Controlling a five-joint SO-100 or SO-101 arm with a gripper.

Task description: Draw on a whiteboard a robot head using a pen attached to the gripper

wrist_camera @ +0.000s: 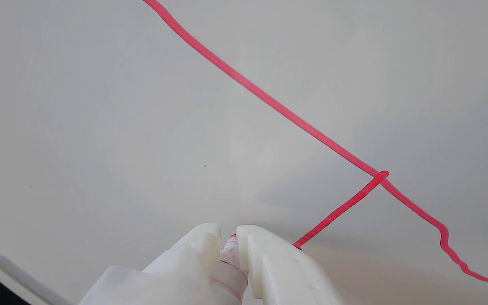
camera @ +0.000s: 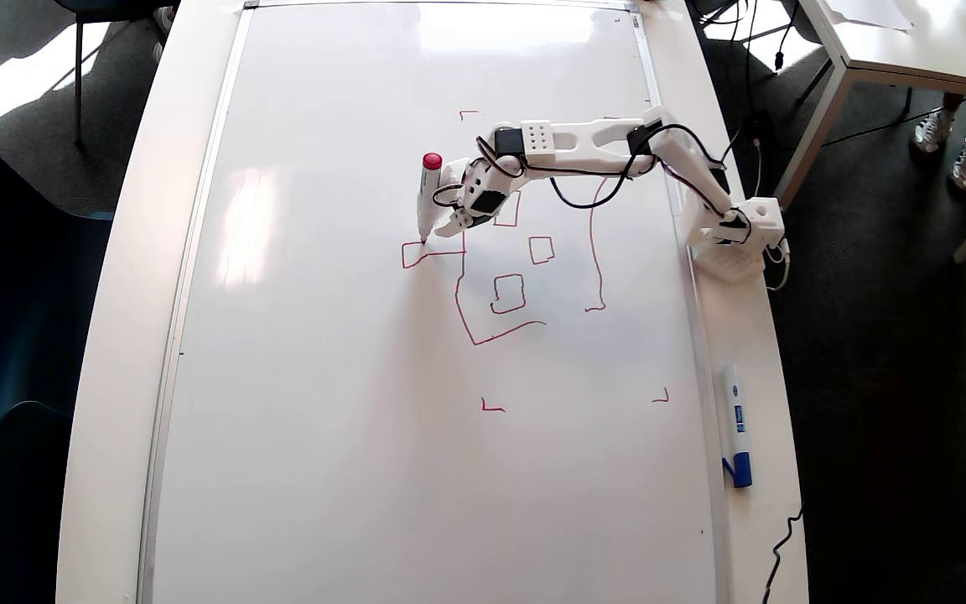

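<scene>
Where the two white fingers close in, we see the gripper [wrist_camera: 227, 237] pinching the pen [camera: 428, 195], one finger on each side of its barrel. We count one pen in the claw, standing nearly upright, long axis tilted slightly, round red end up and tip down on the whiteboard [camera: 324, 377]. A second marker, the blue-capped marker [camera: 734, 424], lies along the tabletop's right edge in the overhead view. The robot head [camera: 525, 252] sits toward the board's upper right: we count one open outline, three small squares inside it, and one more square at the line's end where the tip rests. The wrist view shows only two crossing red strokes; the overhead view alone shows the whole drawing and four red corner marks [camera: 491, 407].
</scene>
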